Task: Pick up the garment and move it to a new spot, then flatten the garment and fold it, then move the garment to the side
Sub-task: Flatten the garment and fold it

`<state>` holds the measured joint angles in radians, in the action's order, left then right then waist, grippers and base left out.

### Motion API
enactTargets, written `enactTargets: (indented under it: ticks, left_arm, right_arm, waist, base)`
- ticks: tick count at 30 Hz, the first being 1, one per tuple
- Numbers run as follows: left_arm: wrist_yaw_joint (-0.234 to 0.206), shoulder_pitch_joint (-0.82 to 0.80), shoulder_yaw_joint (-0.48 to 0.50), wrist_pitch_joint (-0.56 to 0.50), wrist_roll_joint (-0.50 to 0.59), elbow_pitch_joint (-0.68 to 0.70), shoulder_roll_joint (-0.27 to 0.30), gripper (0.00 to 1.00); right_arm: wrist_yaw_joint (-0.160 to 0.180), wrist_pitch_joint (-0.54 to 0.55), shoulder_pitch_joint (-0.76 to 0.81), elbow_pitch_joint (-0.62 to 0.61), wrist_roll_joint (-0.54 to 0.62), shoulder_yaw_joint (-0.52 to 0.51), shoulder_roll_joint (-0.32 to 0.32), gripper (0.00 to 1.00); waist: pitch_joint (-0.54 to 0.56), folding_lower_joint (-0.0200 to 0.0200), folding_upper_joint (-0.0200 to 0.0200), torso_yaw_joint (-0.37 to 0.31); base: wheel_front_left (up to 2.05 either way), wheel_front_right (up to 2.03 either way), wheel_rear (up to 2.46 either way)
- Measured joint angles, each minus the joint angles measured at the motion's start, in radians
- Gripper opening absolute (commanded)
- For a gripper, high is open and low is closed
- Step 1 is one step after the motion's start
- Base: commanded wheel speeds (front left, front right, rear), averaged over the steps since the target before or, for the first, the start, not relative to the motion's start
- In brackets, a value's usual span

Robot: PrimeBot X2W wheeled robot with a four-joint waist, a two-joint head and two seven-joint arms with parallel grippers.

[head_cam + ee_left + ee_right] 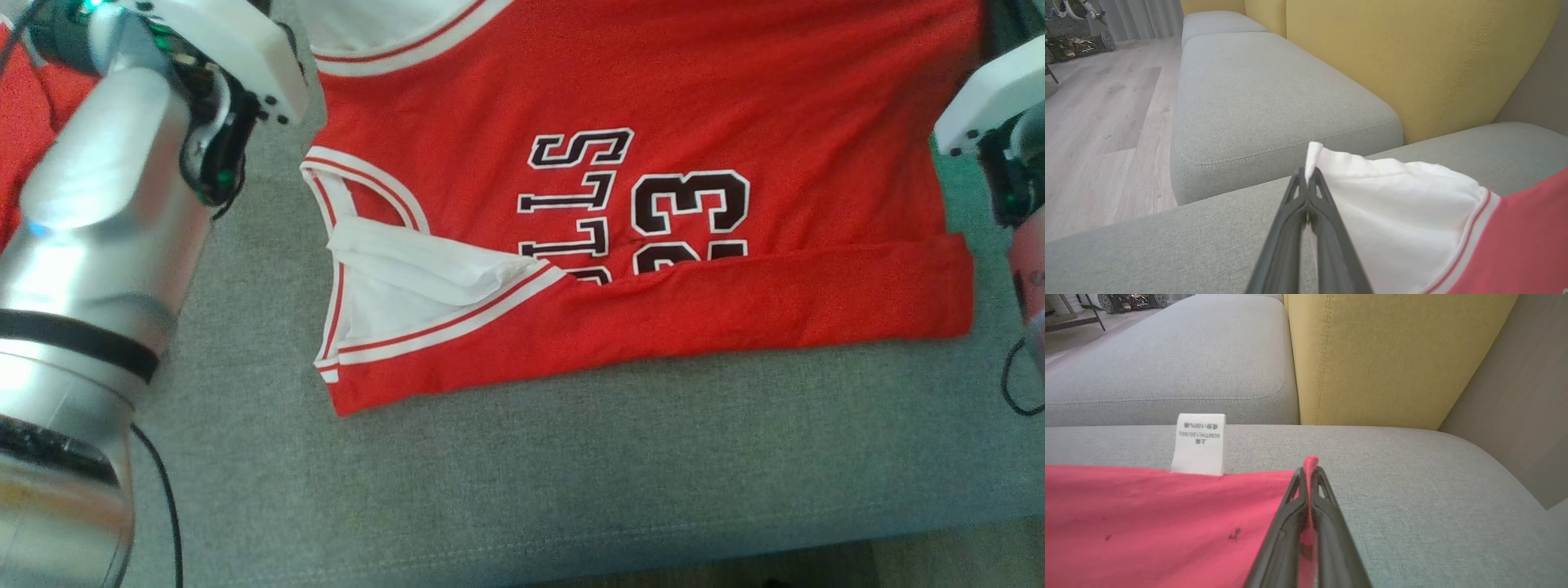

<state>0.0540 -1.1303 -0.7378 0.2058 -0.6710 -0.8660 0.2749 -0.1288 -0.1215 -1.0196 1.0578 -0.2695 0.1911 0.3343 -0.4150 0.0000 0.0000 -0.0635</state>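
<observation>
I see the red sleeveless basketball jersey with white-and-red trim and black "23" lettering lying spread on the grey woven-fabric sofa seat cushion, its armhole and white inner lining towards my left arm and its hem towards my right. The jersey's near edge is folded over onto itself in a long red band that covers the lower part of the letters and digits. In the head view the silver forearm of the left arm stands at the left edge, beside the jersey's armhole side, and the white wrist housing of the right arm sits at the right edge, just past the hem. In the left wrist view the left jaws are pressed fully together, and their two dark fingers pinch a corner of the jersey's white fabric, which pokes out above the tips. In the right wrist view the right jaws are likewise closed tight, their dark fingers clamped on a corner of red cloth, a small tab of it showing above the tips. A white printed care label stands up from the red edge beside them. A yellow upholstered back cushion rises behind the seat, and pale wood flooring lies beyond the neighbouring cushion.
</observation>
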Motion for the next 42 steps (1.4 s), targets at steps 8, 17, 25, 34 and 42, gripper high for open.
enactTargets:
  ticks: [8, 17, 25, 34, 42]
  left_arm:
    - [0.045, 0.015, -0.06, 0.008, 0.019, -0.034, -0.004, 0.0]
    - [0.063, 0.162, -0.118, -0.028, 0.017, 0.07, 0.063, 0.0]
    - [0.056, 0.342, -0.159, -0.144, -0.028, 0.281, 0.164, 0.0]
    - [-0.009, 0.517, -0.196, -0.279, -0.067, 0.561, 0.283, 0.0]
    - [-0.055, 0.606, -0.235, -0.355, -0.089, 0.686, 0.325, 0.0]
  right_arm:
    - [0.0, -0.046, 0.013, 0.012, -0.035, 0.045, -0.007, 0.0]
    - [0.0, 0.024, 0.163, -0.095, -0.202, 0.156, 0.065, 0.0]
    - [0.0, 0.194, 0.346, -0.276, -0.364, 0.264, 0.168, 0.0]
    - [0.0, 0.355, 0.469, -0.426, -0.444, 0.292, 0.269, 0.0]
    - [0.0, 0.472, 0.547, -0.516, -0.461, 0.298, 0.304, 0.0]
  waist:
    - [0.041, -0.0001, 0.0, 0.002]
    - [0.122, -0.0001, 0.0, 0.012]
    - [0.203, -0.0001, 0.0001, 0.027]
    - [0.251, -0.0001, 0.0, 0.029]
    - [0.271, -0.0001, 0.0, 0.014]
  base:
    - [0.0, 0.0, 0.0]
    - [0.0, 0.0, 0.0]
    - [0.0, 0.0, 0.0]
    - [0.0, 0.0, 0.0]
    - [0.0, 0.0, 0.0]
